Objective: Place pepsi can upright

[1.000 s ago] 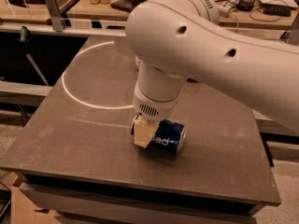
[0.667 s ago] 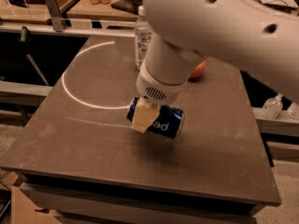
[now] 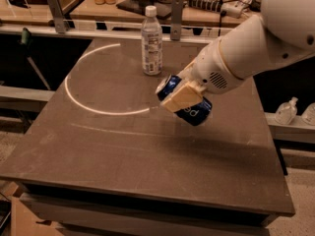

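Note:
The dark-blue pepsi can (image 3: 193, 112) with white lettering is held tilted in the air above the middle of the dark table (image 3: 123, 146). Its silver end points up and to the left. My gripper (image 3: 181, 98) comes in from the upper right on a white arm (image 3: 246, 53). Its tan fingers (image 3: 180, 98) are shut around the can's side. The can casts a shadow on the table below it.
A clear plastic bottle (image 3: 151, 41) with a white cap stands upright at the table's back middle, just behind the can. A white arc (image 3: 88, 107) is marked on the table's left half. Behind the table is a bench with cables and bottles. Small clear bottles (image 3: 286, 112) lie right of the table.
The can lay on its side on the table in my gripper a second ago. It has since been lifted off the table and tilted. My arm has swung away to the right, uncovering the bottle.

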`<state>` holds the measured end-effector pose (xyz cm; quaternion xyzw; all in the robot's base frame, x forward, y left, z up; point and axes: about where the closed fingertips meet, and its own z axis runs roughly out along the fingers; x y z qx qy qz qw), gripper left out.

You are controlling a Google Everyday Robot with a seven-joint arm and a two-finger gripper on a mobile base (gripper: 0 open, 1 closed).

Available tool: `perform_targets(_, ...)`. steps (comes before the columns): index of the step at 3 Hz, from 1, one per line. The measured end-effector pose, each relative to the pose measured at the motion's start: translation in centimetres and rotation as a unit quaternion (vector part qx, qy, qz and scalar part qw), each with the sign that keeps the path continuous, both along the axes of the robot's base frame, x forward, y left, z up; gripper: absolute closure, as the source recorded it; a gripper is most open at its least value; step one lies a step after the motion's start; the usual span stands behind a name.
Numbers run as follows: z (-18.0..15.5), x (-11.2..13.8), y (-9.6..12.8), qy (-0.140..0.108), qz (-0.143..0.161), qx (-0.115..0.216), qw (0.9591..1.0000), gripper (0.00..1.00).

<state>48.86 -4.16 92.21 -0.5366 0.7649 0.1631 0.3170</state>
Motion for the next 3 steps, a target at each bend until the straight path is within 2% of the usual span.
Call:
perform_targets(1,-0.6,0.4,-2.4,0.002,0.021,0.105,0.9943,1.0)
perform_targets(2,0.4,-0.5,-3.8,-0.013,0.069,0.207,0.9758,1.0)
perform_targets(3,1.2,-1.4,-5.5,-0.04,0.11,0.29,0.9499,1.0)
